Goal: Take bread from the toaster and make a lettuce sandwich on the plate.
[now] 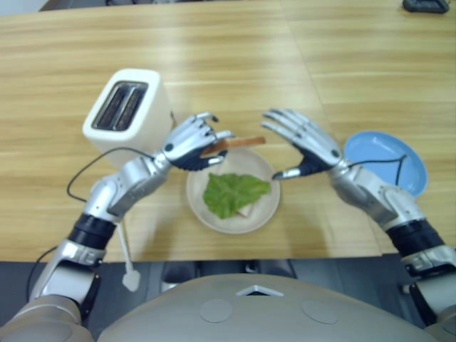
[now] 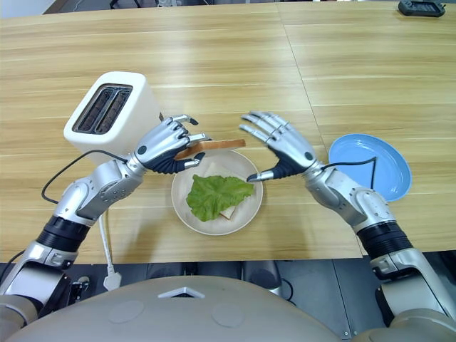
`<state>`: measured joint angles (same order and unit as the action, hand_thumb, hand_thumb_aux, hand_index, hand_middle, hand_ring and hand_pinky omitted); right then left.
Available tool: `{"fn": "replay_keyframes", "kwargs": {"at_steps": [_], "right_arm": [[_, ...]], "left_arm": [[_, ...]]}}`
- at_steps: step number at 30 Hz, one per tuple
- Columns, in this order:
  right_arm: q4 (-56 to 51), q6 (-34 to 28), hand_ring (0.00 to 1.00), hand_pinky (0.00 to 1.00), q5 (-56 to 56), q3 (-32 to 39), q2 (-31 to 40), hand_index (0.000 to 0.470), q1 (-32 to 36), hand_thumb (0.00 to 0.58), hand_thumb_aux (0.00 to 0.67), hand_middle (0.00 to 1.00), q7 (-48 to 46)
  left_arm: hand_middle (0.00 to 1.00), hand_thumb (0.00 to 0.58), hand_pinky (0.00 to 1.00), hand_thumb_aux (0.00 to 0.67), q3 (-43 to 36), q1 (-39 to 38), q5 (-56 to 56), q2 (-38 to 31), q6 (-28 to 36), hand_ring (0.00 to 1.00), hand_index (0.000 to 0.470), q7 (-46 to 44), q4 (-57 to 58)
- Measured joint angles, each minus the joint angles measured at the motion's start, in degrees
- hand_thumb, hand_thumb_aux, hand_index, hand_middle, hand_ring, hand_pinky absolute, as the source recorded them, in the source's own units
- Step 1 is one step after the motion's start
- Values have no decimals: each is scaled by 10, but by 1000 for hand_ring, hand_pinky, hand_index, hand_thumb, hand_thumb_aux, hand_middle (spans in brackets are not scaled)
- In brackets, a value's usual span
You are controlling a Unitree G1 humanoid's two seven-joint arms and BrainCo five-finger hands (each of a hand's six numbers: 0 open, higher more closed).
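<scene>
Both head eyes look forward and down, sharing the plate (image 1: 246,222) and table (image 1: 214,43).

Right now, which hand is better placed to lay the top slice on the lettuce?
Left. The left hand holds the bread slice over the far rim of the plate, close to the lettuce. The right hand is open and empty.

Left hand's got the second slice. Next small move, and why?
Probably bring the left hand toward the robot and down, so the bread slice sits over the lettuce. The slice hangs above the far rim of the plate, while the lettuce already covers the bottom slice. The right hand is open, holding nothing.
</scene>
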<state>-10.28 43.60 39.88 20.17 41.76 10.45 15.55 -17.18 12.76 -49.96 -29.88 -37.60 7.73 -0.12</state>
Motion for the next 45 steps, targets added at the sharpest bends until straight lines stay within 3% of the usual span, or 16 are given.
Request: {"fn": "replay_keyframes", "kwargs": {"at_steps": [4, 13, 22, 45], "right_arm": [[-1, 8, 0, 0, -24, 4, -8, 0, 9, 0, 0, 0, -66], [4, 6, 0, 0, -24, -2, -19, 0, 14, 0, 0, 0, -122], [25, -7, 0, 0, -9, -24, -27, 0, 15, 0, 0, 0, -125], [22, 1, 0, 0, 2, -26, -33, 0, 9, 0, 0, 0, -130]], "left_arm": [[1000, 580, 1000, 670, -15, -7, -13, 4, 2, 1000, 460, 1, 5], [1000, 580, 1000, 670, -37, -11, -18, 11, 10, 1000, 460, 1, 8], [1000, 580, 1000, 670, -45, -14, -21, 17, 16, 1000, 460, 2, 8], [1000, 580, 1000, 670, -106, 2, -153, 8, 51, 1000, 460, 96, 31]]}}
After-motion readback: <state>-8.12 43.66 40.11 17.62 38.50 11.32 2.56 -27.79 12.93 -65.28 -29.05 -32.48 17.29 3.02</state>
